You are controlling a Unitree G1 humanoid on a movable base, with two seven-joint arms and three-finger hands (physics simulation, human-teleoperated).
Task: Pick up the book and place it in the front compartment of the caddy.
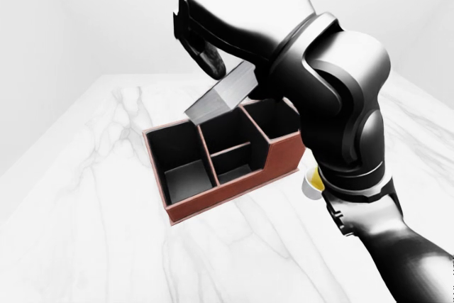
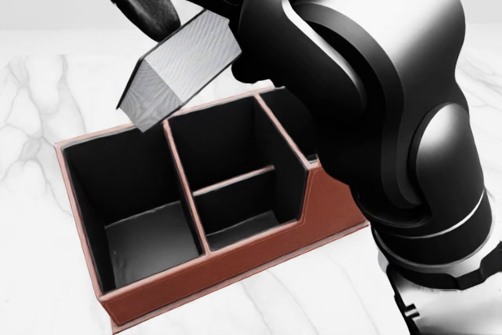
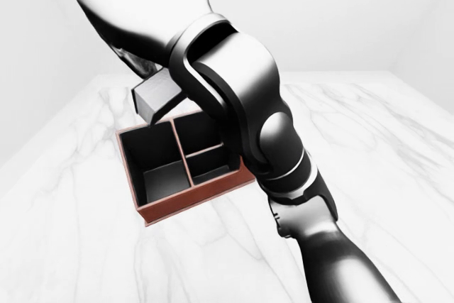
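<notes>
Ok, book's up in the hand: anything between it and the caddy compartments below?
Nothing visible does. The book hangs tilted in the right hand above the caddy, and every compartment that shows is open at the top, with no object in the gap.
</notes>
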